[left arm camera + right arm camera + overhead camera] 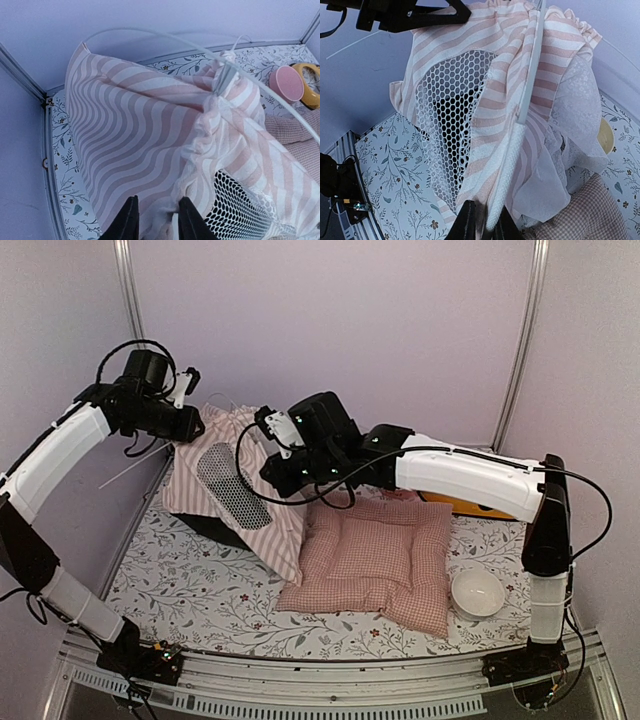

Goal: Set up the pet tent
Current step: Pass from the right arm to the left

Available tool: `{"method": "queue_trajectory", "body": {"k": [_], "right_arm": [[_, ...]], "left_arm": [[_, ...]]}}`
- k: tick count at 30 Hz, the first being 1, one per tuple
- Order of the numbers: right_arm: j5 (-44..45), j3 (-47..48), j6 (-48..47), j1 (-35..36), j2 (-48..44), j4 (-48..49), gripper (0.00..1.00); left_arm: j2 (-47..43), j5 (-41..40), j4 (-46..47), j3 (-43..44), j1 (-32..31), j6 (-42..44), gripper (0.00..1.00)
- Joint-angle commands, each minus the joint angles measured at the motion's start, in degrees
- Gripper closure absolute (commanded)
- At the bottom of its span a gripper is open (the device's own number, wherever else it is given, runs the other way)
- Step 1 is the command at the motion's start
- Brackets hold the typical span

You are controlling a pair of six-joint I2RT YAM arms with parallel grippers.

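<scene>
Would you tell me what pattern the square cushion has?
Pink checks on the cushion; clearest from top external.

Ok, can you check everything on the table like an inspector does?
Surface: flowery cloth, lying flat.
Job's things: pet tent half raised, stripes sagging; mesh window showing.
Clutter: checked cushion, white bowl, pink round thing, yellow ring.
Claws: left claw is closing on tent fabric; right claw pinches its white edge strip.
Cables: black loops hang from both arms.
Surroundings: lilac walls, metal posts.
</scene>
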Motion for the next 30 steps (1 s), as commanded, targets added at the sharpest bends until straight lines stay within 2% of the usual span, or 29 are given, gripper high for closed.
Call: {"method": "queue_trajectory", "body": {"k": [1,2,4,8,12,16,19,23,27,30], "right_arm": [[0.05,-0.38,-1.26,-0.89,-2.91,1.93,0.86],[0.13,-0.40,-1.31,-0.94,-2.99,1.89,0.86],[0.38,-0.47,-1.50,-1.11,-3.10,1.77,0.85],[-0.07,-1.18,-1.75,-2.62,-3.98,1.62,0.82],[-2.42,-1.81,-1.44,-4.35,-4.89,1.71,0.68],[-5.43,-1.43,-2.45,-4.62,-5.81,2.16,0.39],[-6.75,-0.51,-3.13,-5.25,-7.00,2.61,0.27],[-12.26,0.12,-0.35,-9.93,-8.94,3.62,0.23],[-19.62,-0.09,3.93,-14.83,-10.16,5.42,0.23],[-20.35,-0.60,4.95,-16.43,-10.74,6.05,0.22]], "left_arm": [[-1.22,-1.49,-3.79,-3.28,-1.69,-0.05,0.78],[-1.61,-1.62,-3.58,-3.70,-1.95,-0.20,0.83],[-2.47,-2.54,-3.48,-4.57,-2.34,-0.63,1.00],[-5.68,-6.72,-3.47,-8.26,-2.97,-2.41,1.00],[-12.15,-7.09,0.04,-15.18,-3.14,-4.42,1.00],[-19.34,-0.51,5.54,-20.15,-3.33,-2.80,1.00],[-23.54,3.37,8.82,-21.88,-3.73,-0.88,1.00],[-27.00,7.30,11.81,-23.13,-3.79,0.37,1.00],[-28.77,7.94,13.53,-23.09,-3.79,0.94,1.00],[-29.55,7.92,13.85,-22.00,-3.80,1.17,1.00]]}}
